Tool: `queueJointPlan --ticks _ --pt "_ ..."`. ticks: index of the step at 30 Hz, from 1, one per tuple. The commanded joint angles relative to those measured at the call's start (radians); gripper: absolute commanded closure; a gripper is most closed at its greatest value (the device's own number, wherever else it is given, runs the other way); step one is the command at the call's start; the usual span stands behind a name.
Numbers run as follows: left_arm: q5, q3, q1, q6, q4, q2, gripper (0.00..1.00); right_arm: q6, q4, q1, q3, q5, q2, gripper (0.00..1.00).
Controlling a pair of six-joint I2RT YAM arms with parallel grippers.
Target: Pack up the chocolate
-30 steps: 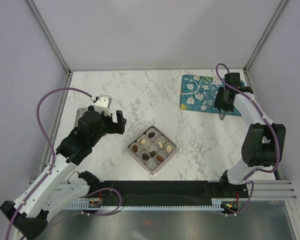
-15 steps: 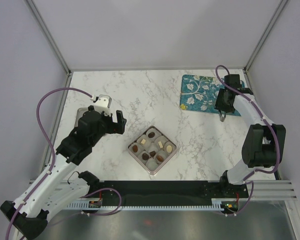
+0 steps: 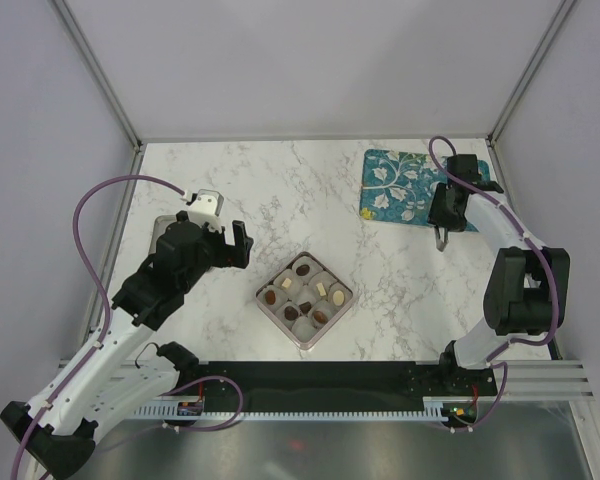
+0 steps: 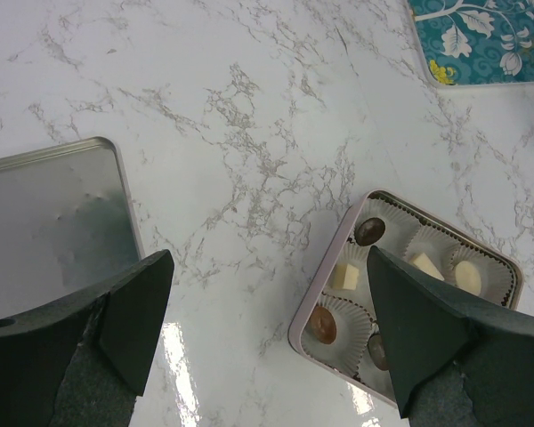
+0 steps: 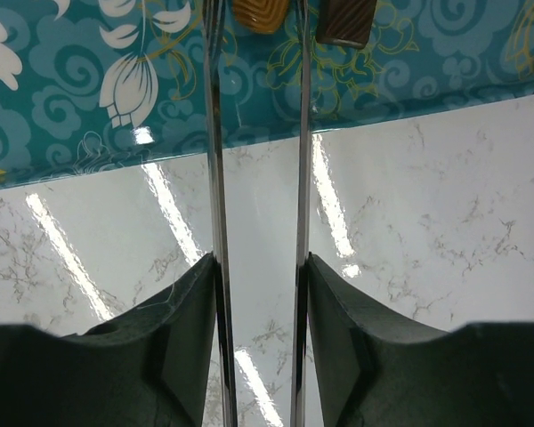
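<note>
box [image 3: 281, 321]: mostly filled already
mat [image 5: 71, 89]: two chocolates [image 5: 258, 13] left, far right
tweezers [image 5: 215, 178]: tines apart, straddling one, can't tell if gripped

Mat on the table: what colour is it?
Teal mat with white flowers; clearest in right wrist view.
</note>
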Motion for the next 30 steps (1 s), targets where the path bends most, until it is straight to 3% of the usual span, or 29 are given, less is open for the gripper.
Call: queueJointPlan --ticks 1,11,21,25,30 --pt "0.002 0.018 0.001 -0.010 0.020 0.002 0.03 -0.006 0.053 -0.003 -0.009 -0.039 -0.021 0.52" --pt "0.002 0.016 0.000 -0.012 0.018 -0.002 0.03 -0.016 0.058 0.022 -0.013 -0.101 -0.064 0.63" --pt "-0.003 0.018 0.000 -0.010 0.020 0.002 0.03 -0.001 -0.040 0.270 0.013 -0.138 -0.192 0.66" --pt "-0.004 0.016 0.000 -0.010 0.020 0.002 0.03 0.004 -0.087 0.379 -0.030 -0.217 -0.280 0.66" --pt "-0.003 0.016 0.000 -0.012 0.020 0.006 0.03 0.036 -0.153 0.588 -0.093 -0.283 -0.395 0.67"
